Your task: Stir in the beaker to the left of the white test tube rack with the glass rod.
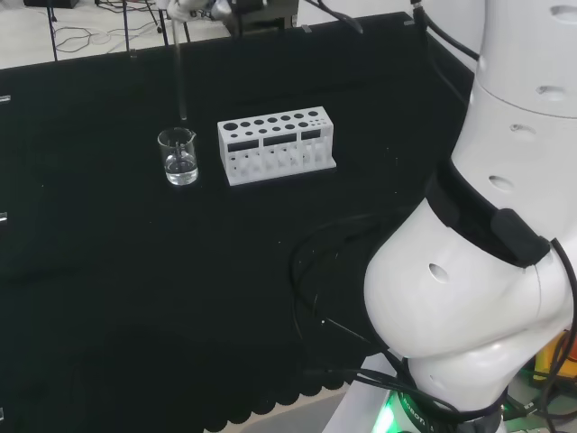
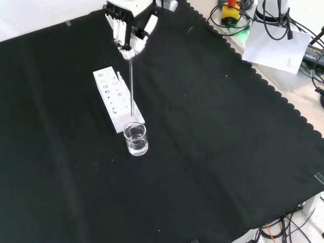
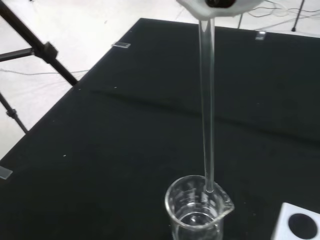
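A small clear glass beaker (image 1: 179, 157) with a little clear liquid stands on the black cloth just left of the white test tube rack (image 1: 276, 145) in the head view. The hand (image 2: 130, 30) hangs above them, its fingers curled round the top of a glass rod (image 2: 131, 86) that points straight down. In the wrist view the rod (image 3: 207, 105) ends just above the beaker (image 3: 198, 209), near its spout and rim. In the front view the beaker (image 2: 136, 138) sits right in front of the rack (image 2: 116, 100), with the rod's tip a little above it.
Black cables (image 1: 329, 271) lie on the cloth near the arm's base (image 1: 487, 225) in the head view. A sheet of paper (image 2: 276, 43) and gear lie off the cloth's far right corner in the front view. Tripod legs (image 3: 30, 45) stand beyond the bench edge.
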